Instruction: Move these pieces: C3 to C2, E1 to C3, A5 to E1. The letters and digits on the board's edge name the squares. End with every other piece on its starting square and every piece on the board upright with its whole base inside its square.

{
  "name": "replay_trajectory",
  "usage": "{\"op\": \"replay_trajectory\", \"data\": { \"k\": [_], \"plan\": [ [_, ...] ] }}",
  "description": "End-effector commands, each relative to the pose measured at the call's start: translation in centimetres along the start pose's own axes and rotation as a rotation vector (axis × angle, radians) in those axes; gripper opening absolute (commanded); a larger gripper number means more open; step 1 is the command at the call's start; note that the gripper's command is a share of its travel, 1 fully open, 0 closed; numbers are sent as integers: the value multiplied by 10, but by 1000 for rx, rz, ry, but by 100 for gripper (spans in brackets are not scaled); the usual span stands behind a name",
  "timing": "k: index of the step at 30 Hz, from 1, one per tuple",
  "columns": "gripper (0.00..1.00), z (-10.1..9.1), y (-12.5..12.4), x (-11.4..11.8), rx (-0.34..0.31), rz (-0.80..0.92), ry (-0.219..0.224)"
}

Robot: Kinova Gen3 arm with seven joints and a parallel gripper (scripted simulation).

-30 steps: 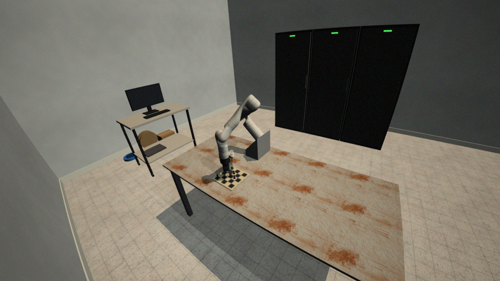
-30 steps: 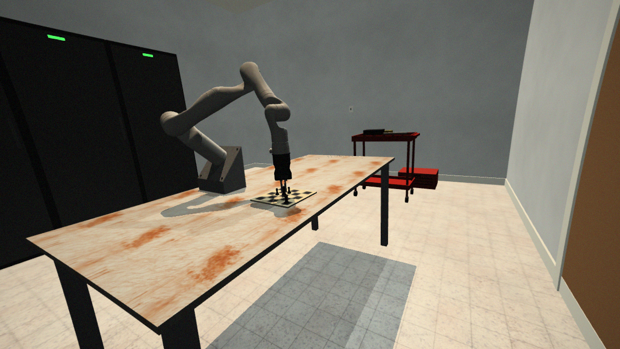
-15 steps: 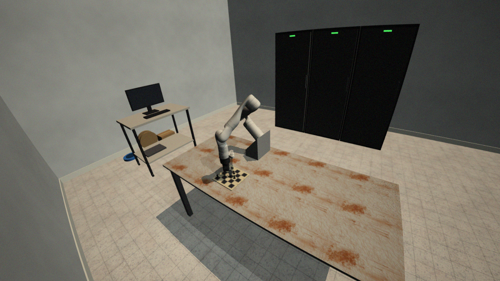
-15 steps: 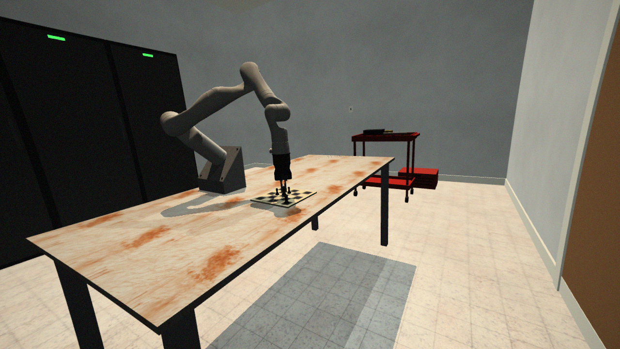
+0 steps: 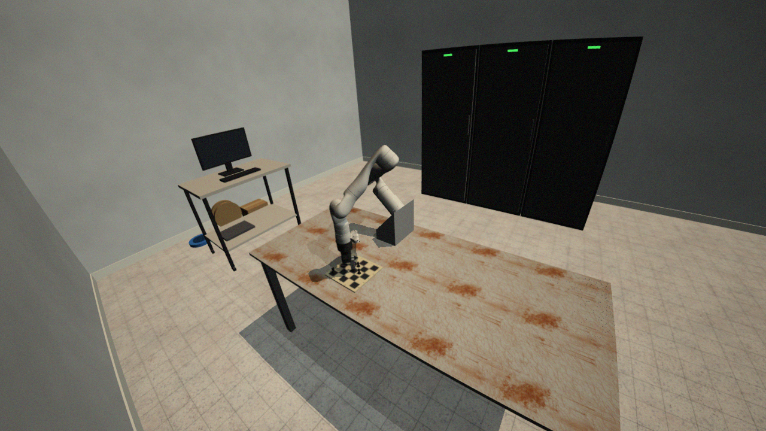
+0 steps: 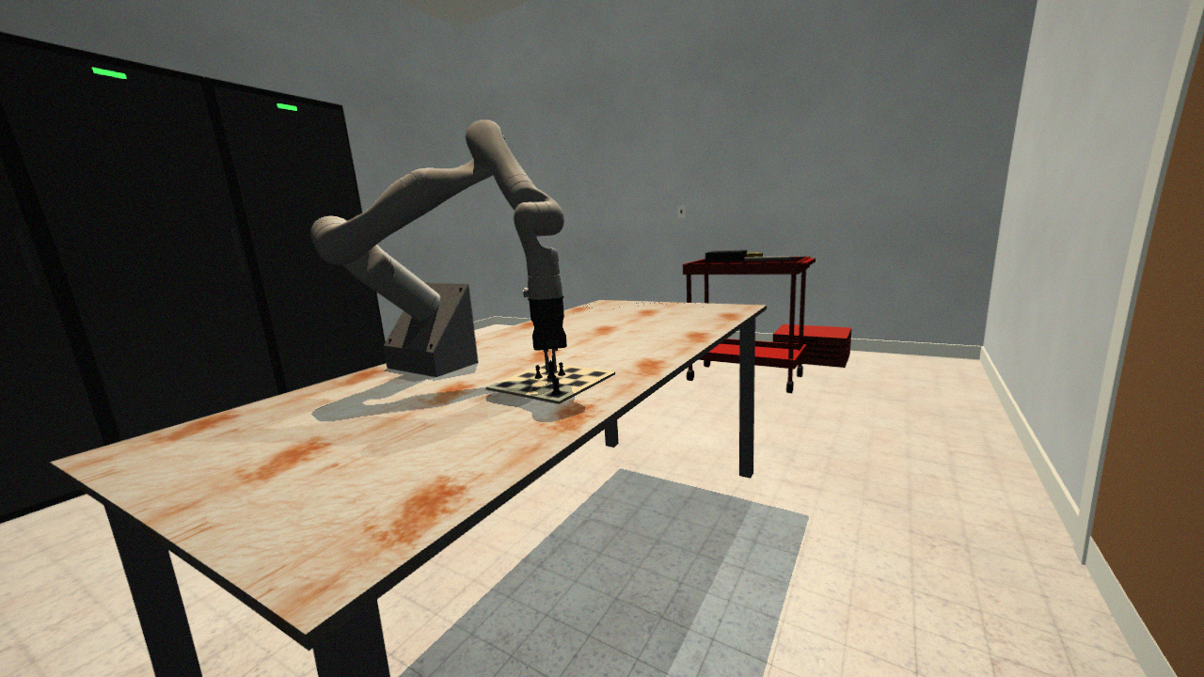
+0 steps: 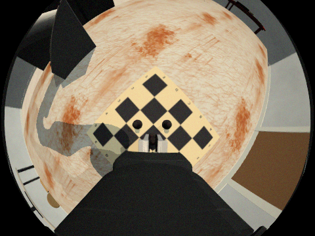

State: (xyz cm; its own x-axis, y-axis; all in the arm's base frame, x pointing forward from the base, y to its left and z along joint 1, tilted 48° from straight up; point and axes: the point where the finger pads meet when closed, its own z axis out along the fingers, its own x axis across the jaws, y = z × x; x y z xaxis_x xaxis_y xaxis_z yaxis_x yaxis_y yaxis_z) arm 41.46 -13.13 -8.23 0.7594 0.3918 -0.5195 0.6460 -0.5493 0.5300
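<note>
The small chessboard (image 5: 354, 273) lies on the rusty table near its left end; it also shows in the exterior view (image 6: 551, 383) and the wrist view (image 7: 153, 114). My gripper (image 7: 152, 140) points straight down over the board and is shut on a black chess piece (image 6: 551, 370), held low at the board. I cannot tell whether its base touches the square. Two other black pieces (image 7: 136, 124) (image 7: 167, 124) stand upright just beyond the fingers, one to each side. The square labels are too small to read.
The arm's grey base block (image 5: 397, 222) stands on the table behind the board. Black cabinets (image 5: 527, 126) line the back wall. A shelf cart with a monitor (image 5: 235, 198) stands left of the table, a red cart (image 6: 749, 303) beyond its far end.
</note>
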Motion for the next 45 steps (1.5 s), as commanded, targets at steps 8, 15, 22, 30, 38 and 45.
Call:
{"op": "replay_trajectory", "data": {
  "k": [8, 15, 22, 30, 38, 45],
  "plan": [
    [0, 0, 1, 3, 0, -7, 7],
    [0, 0, 1, 3, 0, -7, 7],
    [0, 0, 1, 3, 0, -7, 7],
    [0, 1, 1, 3, 0, -7, 7],
    [0, 3, 1, 3, 0, -7, 7],
    [0, 4, 1, 2, 0, -7, 7]
  ]
}}
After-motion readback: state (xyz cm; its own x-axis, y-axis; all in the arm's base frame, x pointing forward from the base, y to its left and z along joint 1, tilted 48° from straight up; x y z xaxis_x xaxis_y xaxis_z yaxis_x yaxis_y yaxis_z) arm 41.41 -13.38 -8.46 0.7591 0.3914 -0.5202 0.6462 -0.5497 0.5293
